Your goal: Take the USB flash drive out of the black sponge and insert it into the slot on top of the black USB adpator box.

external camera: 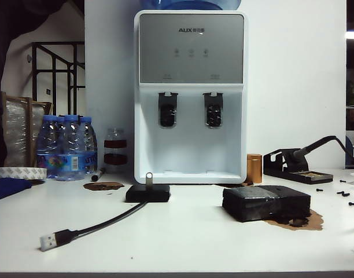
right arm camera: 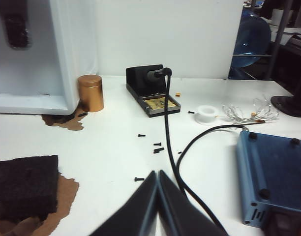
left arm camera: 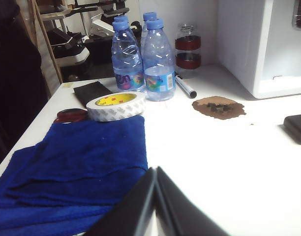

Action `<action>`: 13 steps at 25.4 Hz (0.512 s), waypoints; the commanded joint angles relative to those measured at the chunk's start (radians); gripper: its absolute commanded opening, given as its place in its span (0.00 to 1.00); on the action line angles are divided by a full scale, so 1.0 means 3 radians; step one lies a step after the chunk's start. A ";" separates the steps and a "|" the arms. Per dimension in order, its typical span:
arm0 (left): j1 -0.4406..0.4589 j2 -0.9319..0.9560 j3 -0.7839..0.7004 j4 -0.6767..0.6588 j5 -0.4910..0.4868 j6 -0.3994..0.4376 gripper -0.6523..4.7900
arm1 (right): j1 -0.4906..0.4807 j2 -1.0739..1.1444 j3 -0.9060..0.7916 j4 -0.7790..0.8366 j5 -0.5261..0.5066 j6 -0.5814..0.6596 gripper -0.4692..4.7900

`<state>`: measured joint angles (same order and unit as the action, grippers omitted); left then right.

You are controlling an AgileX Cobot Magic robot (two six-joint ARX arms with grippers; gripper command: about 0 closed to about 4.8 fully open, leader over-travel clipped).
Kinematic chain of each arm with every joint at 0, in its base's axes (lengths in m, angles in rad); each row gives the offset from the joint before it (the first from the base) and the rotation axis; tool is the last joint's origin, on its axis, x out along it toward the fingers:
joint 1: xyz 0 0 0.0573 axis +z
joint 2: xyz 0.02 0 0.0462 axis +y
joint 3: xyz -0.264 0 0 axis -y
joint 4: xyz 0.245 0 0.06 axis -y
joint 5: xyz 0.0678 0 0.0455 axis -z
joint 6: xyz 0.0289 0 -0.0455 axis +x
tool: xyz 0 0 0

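One silvery metal USB flash drive [external camera: 148,177] upright in one flat black USB adpator box [external camera: 147,193]; one chunky black sponge [external camera: 266,202].
White bench [external camera: 183,237]: left gripper [left arm camera: 156,169] and right gripper [right arm camera: 157,173], fingers clenched, empty.

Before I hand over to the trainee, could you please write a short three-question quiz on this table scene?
1. True or false: the flash drive stands upright in the flat black box.
2. Which is shut: A) left tool only, B) right tool only, C) both?
3. What lies on the brown patch at the right of the exterior view?

Key: 1 true. 2 C; neither shows in the exterior view. 3 The black sponge.
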<state>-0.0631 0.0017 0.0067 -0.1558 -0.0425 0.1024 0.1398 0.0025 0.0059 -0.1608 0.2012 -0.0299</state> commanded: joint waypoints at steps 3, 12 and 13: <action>0.0001 -0.0004 -0.0006 -0.0017 0.0004 0.0019 0.11 | -0.0009 0.0000 0.0000 0.0009 -0.0331 0.0196 0.10; 0.0001 -0.0004 -0.0006 -0.0017 0.0004 0.0019 0.11 | -0.0009 0.0000 0.0000 -0.0019 -0.0496 0.0193 0.10; 0.0001 -0.0004 -0.0006 -0.0017 0.0004 0.0019 0.11 | -0.0009 0.0000 0.0000 -0.0019 -0.0496 0.0193 0.10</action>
<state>-0.0631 0.0017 0.0067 -0.1562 -0.0425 0.1028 0.1398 0.0025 0.0055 -0.1715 0.0551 0.0231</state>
